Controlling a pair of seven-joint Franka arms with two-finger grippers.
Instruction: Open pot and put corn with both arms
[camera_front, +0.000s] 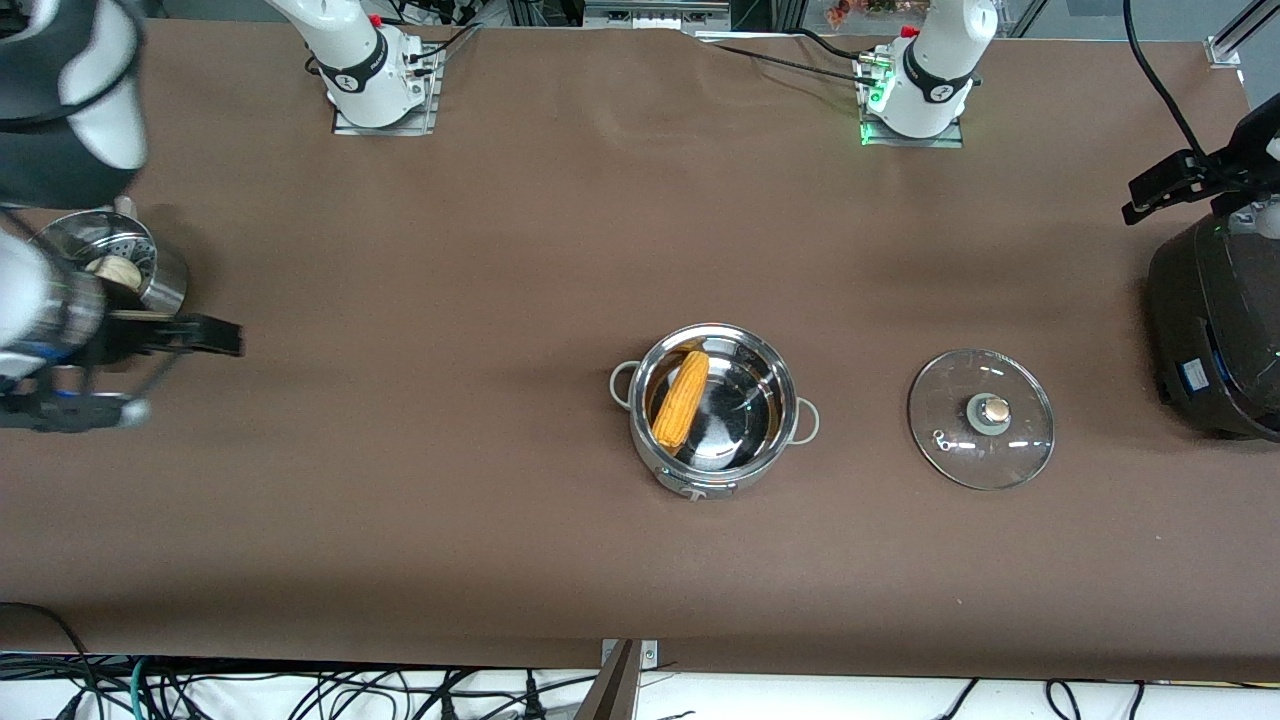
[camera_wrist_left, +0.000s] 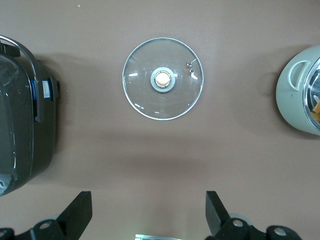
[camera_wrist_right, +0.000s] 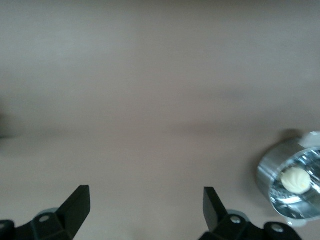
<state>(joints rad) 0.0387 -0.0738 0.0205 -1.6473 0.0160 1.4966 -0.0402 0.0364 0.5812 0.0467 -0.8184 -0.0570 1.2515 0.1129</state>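
Corn (camera_front: 681, 399) is already sitting inside the pot (camera_front: 714, 409), leaning against the wall on the right arm's side, with its long axis running roughly from 1 o'clock down to 7 o'clock in the front view. We've got the glass lid (camera_front: 981, 419) off and lying flat on the bench (camera_front: 420, 500), knob up, just beside the pot toward the left arm's end. So as far as we can judge, the job looks basically done. Our left gripper (camera_wrist_left: 149, 215) hangs over the bench near the big black cooker (camera_front: 1215, 330), jaws spread wide and holding nothing, with the lid sitting at 12 o'clock from it in its wrist view. Our right gripper (camera_wrist_right: 146, 212) is up over the right arm's end of the bench next to the steamer pot (camera_front: 150, 262) with the white bun (camera_front: 115, 270), jaws also wide open and empty. If anything needed re-covering, the left arm is clearly the closer one to the lid.
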